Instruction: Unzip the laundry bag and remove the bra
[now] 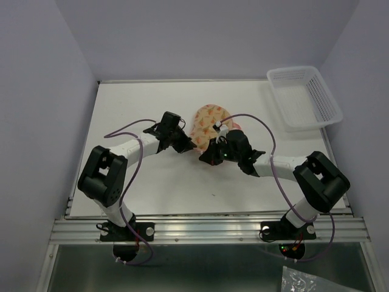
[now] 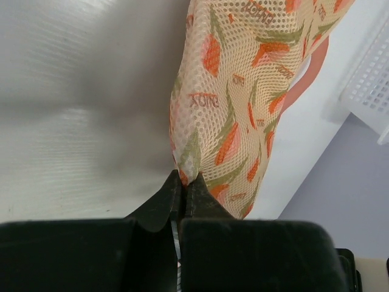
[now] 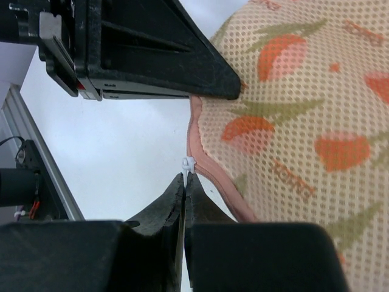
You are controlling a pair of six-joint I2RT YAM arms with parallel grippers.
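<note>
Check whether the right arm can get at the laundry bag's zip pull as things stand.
Probably yes: the right gripper seems shut on the white zip pull, at the pink edging of the laundry bag. The left gripper pinches the mesh nearby, clear of it.

A white rectangular bench (image 1: 152,182) is seen from above, and it is bordered by a metal rail at its near edge. Two things are carried directly by it. The laundry bag (image 1: 206,120), made of cream mesh with orange and green marks and a pink edging, is laid near the middle, a little towards the far side. A white lattice basket (image 1: 304,97) is placed at the far right corner, well apart from the bag. A small dark speck (image 1: 213,194) is noticed on the near part.
</note>
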